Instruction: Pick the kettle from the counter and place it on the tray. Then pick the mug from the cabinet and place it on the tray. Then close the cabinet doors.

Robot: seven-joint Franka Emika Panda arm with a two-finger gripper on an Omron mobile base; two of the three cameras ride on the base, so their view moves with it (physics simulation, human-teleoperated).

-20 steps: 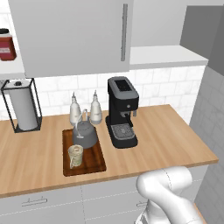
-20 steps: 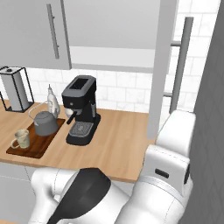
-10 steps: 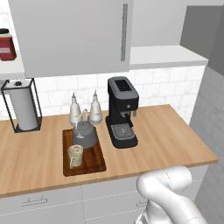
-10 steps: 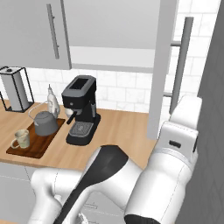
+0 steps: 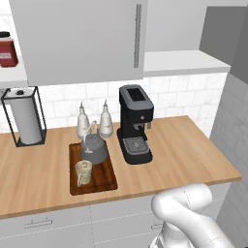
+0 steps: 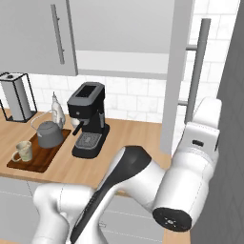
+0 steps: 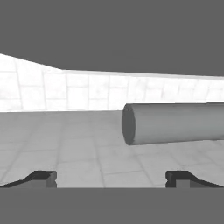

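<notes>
cabinet doors: unchanged | kettle, mug stay on tray | end effector spread wide, empty; arm swung right

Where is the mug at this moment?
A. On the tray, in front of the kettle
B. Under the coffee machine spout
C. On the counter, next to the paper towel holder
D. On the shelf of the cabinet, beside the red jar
A. The mug stands on the tray, just in front of the kettle, which is on the tray as well.
</notes>
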